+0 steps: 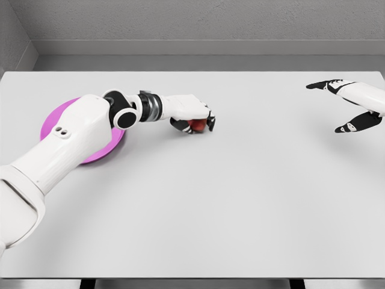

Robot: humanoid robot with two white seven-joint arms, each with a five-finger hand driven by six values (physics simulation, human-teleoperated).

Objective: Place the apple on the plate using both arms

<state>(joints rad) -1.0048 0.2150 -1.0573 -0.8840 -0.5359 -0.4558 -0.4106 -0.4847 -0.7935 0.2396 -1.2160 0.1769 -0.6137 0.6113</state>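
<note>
**Apple in left grasp, plate behind the forearm**

- Left robot hand (194, 120): fingers curled down around the apple (197, 125), which shows as a red patch under the palm, low over the surface (240, 211); whether it touches the surface cannot be told.
- Plate (54, 123): magenta, back along the left arm from that hand, half hidden by the forearm and elbow.
- Right robot hand (349, 108): well apart to the far side of the apple, fingers spread, holding nothing.

Risks, as judged:
- The apple is round and mostly covered; a loose wrap could let it roll free during the carry.
- The left forearm lies over the plate, so folding back could nudge the plate.
- The right hand is far off, so any two-arm handover needs a long reach.
</note>
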